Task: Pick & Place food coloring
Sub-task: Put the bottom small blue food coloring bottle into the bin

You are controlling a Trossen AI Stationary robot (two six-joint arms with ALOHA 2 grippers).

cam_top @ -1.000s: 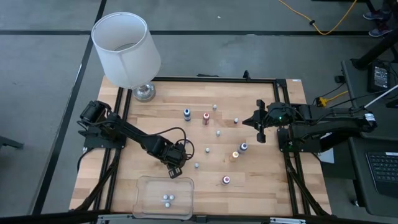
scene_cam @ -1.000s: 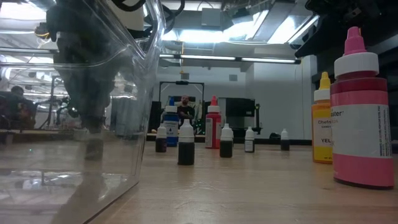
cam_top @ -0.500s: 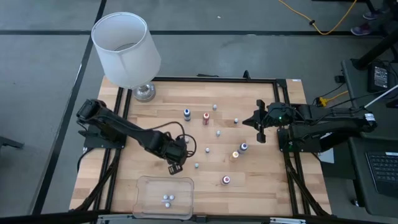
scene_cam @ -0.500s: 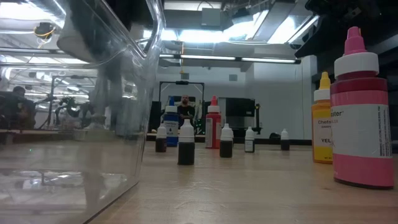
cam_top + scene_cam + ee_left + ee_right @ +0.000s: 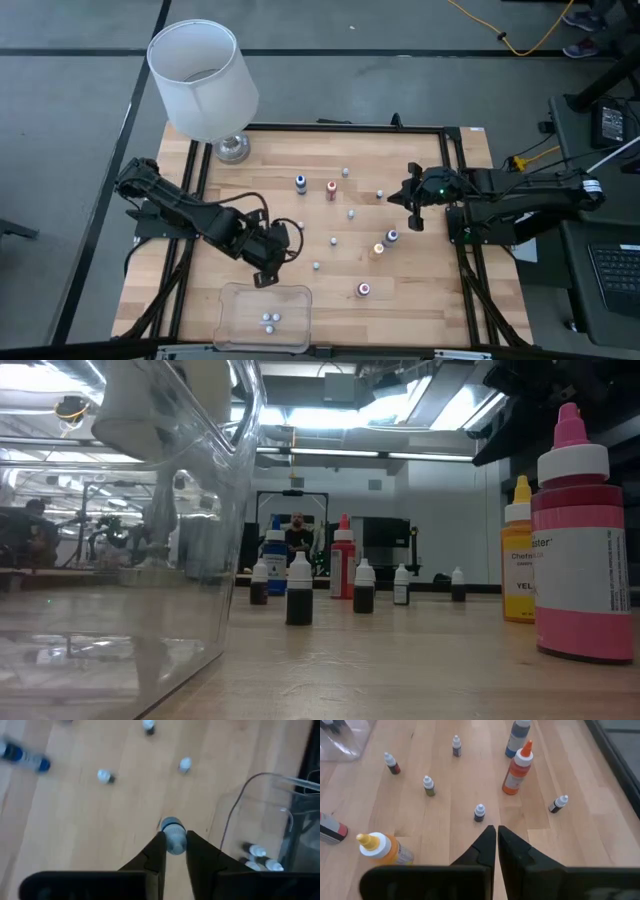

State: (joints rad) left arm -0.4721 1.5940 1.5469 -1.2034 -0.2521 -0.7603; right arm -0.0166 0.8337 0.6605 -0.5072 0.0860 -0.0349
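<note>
Several food coloring bottles stand upright on the wooden table (image 5: 230,200), among them a blue one (image 5: 300,183), a red one (image 5: 331,189), an orange one (image 5: 377,249) and a pink one (image 5: 364,289). My left gripper (image 5: 263,277) hangs above the table just beyond the far rim of a clear container (image 5: 265,315). It is shut on a tiny bottle (image 5: 173,836) with a pale top. Three tiny bottles (image 5: 264,859) lie inside the container. My right gripper (image 5: 415,207) is shut on nothing, hovering at the table's right side. My left gripper pinches the tiny bottle between its two fingertips (image 5: 159,845), on the bottle's sides just under the pale top (image 5: 172,826). The fingers slant steeply down from above. The bottle sits upright in the hold, clear of the table.
A white-shaded lamp (image 5: 205,80) stands at the far left corner. In the low view the pink bottle (image 5: 580,540) and a yellow one (image 5: 517,560) stand close at the right, with the container wall (image 5: 150,510) at the left. Bare wood lies between the container and the pink bottle.
My left gripper has risen well above the table with the tiny bottle and drifted a little toward the table's left edge, still by the container's far rim. Its dark shape has left the low view. The right arm has dipped slightly.
</note>
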